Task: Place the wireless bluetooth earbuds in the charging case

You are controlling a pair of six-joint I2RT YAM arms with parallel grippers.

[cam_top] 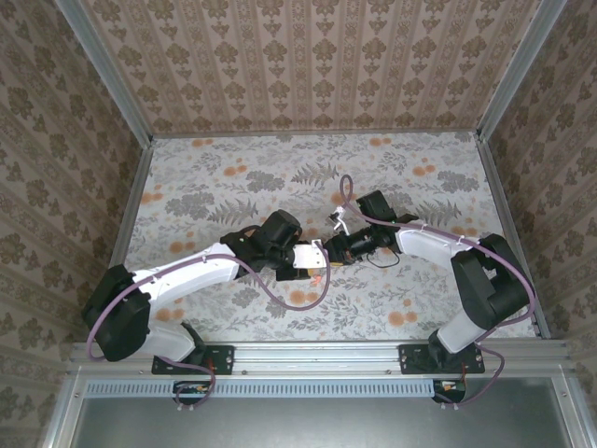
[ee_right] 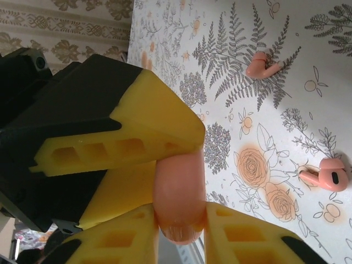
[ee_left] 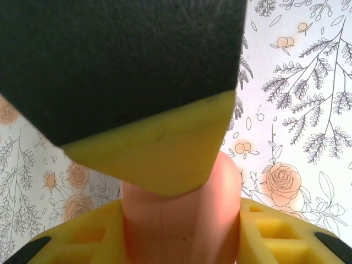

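Note:
The charging case, salmon pink with rounded ends, is held above the table between both grippers. My left gripper is shut on it, with a yellow finger pressing each side of the case. My right gripper grips the same case from the opposite end, and its fingers touch both sides. Where the arms meet in the top view, the left gripper and right gripper are tip to tip. Two earbuds lie on the floral table, pink with short stems: one farther off, one nearer.
The right gripper's black and yellow finger looms over the case in the left wrist view. Patterned walls enclose the table on three sides, and a metal rail runs along the near edge. Purple cables loop by both arms.

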